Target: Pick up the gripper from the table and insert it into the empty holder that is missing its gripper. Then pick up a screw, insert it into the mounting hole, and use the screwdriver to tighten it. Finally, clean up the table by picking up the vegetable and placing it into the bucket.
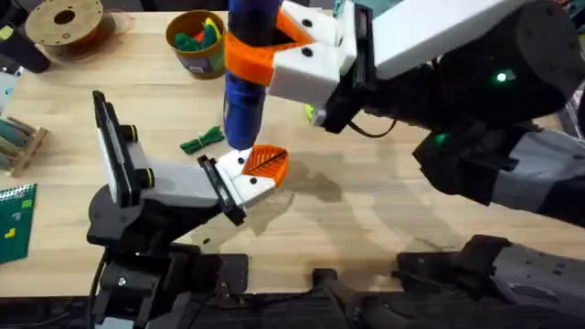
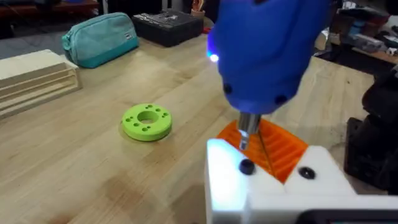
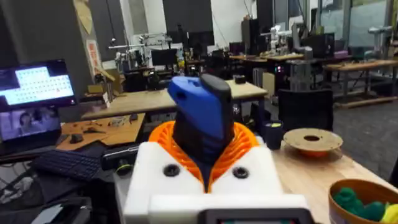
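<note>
My right gripper (image 1: 249, 57) is shut on the blue screwdriver (image 1: 243, 100), which it holds upright with the bit pointing down. In the left wrist view the bit (image 2: 245, 134) hangs just above a black screw (image 2: 247, 166) in the white holder (image 2: 230, 180). The orange gripper (image 2: 283, 149) sits seated in that holder, on the tip of my left gripper (image 1: 254, 174), whose fingers look shut with nothing between them. The dark green vegetable (image 1: 203, 140) lies on the table just left of the screwdriver. The bucket (image 1: 196, 41) stands at the far edge with toy foods inside.
A bright green ring (image 2: 147, 121) lies beyond the left gripper. A brown spool (image 1: 64, 26) stands at the far left. A cream slatted wooden box (image 2: 34, 74) and a teal pouch (image 2: 102, 38) lie farther off. The right arm (image 1: 475, 100) reaches across the table's right half.
</note>
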You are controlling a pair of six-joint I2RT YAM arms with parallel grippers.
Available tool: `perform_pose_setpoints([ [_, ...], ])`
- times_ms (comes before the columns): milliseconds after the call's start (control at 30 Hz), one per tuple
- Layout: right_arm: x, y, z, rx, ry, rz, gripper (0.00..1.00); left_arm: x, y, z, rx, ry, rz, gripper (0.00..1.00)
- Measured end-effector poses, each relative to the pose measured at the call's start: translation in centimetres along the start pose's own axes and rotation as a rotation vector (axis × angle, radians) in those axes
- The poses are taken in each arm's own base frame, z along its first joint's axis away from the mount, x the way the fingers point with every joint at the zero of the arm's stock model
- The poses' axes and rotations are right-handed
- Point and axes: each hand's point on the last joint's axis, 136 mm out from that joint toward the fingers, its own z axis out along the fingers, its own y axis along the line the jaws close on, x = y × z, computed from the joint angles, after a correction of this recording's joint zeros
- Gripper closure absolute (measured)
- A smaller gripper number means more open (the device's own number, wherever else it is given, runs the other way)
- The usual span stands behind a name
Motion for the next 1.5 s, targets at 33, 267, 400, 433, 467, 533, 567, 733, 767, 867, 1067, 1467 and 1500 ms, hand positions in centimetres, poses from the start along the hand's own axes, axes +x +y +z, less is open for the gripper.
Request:
perform_pose_setpoints([
  [33, 0.08, -0.01, 0.00, 0.000, 0.003, 0.004, 0.970, 0.00, 0.00, 0.00, 0.000, 0.000, 0.000, 0.996],
  [267, 0.27, 0.21, 0.09, -0.006, 0.009, 0.011, 0.970, 0.00, 0.00, 0.00, 0.000, 0.000, 0.000, 0.996],
  [400, 0.26, 0.20, 0.09, -0.006, 0.009, 0.018, 0.970, 0.00, 0.01, 0.00, 0.000, 0.000, 0.000, 0.996],
  [433, 0.26, 0.20, 0.09, -0.006, 0.009, 0.020, 0.970, 0.00, 0.00, 0.00, 0.000, 0.000, 0.000, 0.996],
  [467, 0.27, 0.22, 0.09, -0.006, 0.009, 0.023, 0.970, 0.00, 0.00, 0.00, 0.000, 0.000, 0.000, 0.996],
  [533, 0.28, 0.21, 0.09, -0.006, 0.009, 0.028, 0.970, 0.00, 0.00, 0.00, 0.000, 0.000, 0.000, 0.996],
  [567, 0.28, 0.20, 0.08, -0.006, 0.009, 0.030, 0.970, 0.00, 0.01, 0.00, 0.000, 0.000, 0.000, 0.996],
  [733, 0.62, 0.09, 0.09, -0.001, 0.022, 0.045, 0.970, 0.00, 0.00, 0.00, 0.000, 0.000, 0.000, 0.996],
  [767, 0.82, 0.01, 0.08, 0.002, 0.030, 0.052, 0.970, 0.00, 0.00, 0.00, 0.000, 0.000, 0.000, 0.996],
  [867, 1.02, -0.04, 0.08, 0.004, 0.038, 0.059, 0.970, 0.00, 0.01, 0.00, 0.000, 0.000, 0.000, 0.996],
  [1067, 0.95, -0.01, 0.08, 0.004, 0.035, 0.056, 0.970, 0.00, 0.00, 0.00, 0.000, 0.000, 0.000, 0.996],
  [1467, 0.82, -0.02, 0.08, 0.004, 0.030, 0.045, 0.970, 0.00, 0.00, 0.00, 0.000, 0.000, 0.000, 0.996],
  [1500, 0.83, -0.02, 0.08, 0.004, 0.030, 0.045, 0.970, 0.00, 0.00, 0.00, 0.000, 0.000, 0.000, 0.996],
])
